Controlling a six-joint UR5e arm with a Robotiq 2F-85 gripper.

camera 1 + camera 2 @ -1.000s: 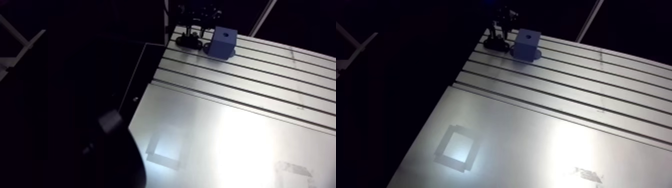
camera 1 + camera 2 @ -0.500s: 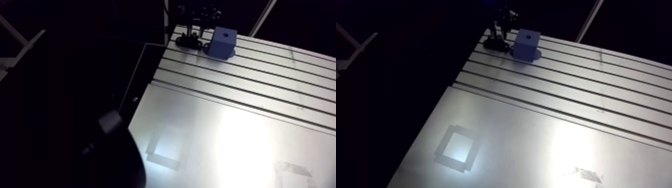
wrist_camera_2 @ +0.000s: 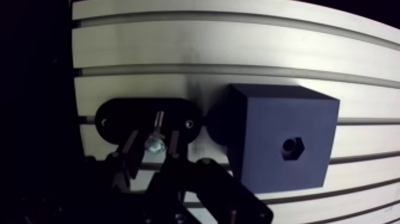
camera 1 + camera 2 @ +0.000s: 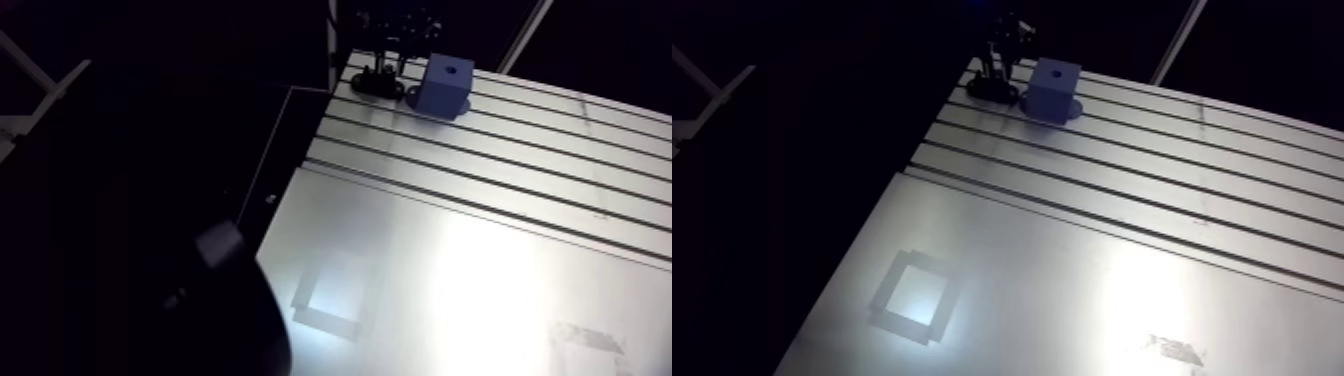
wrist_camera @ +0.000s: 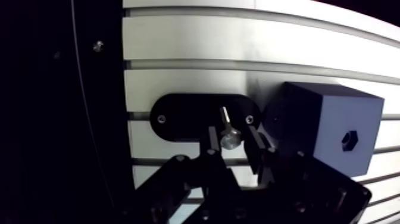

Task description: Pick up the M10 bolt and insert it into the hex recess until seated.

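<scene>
1. The M10 bolt [image 5: 230, 137] stands in a black holder plate [image 5: 178, 113], head toward my camera, not yet lifted.
2. My tool [image 5: 234, 142] straddles the head, fingers spread, with a gap on one side.
3. The blue block [image 5: 321, 119] sits just beside the holder, its hex recess [image 5: 349, 140] empty.
4. I judge this the grasp step. Next: pinch squarely, then lift clear of the counter [image 5: 238, 36].

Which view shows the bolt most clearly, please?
The wrist view: the bolt shows head and shank plainly inside the open gripper, over the black plate. In the arm view the bolt cannot be made out; only the small dark gripper shows beside the block.
</scene>
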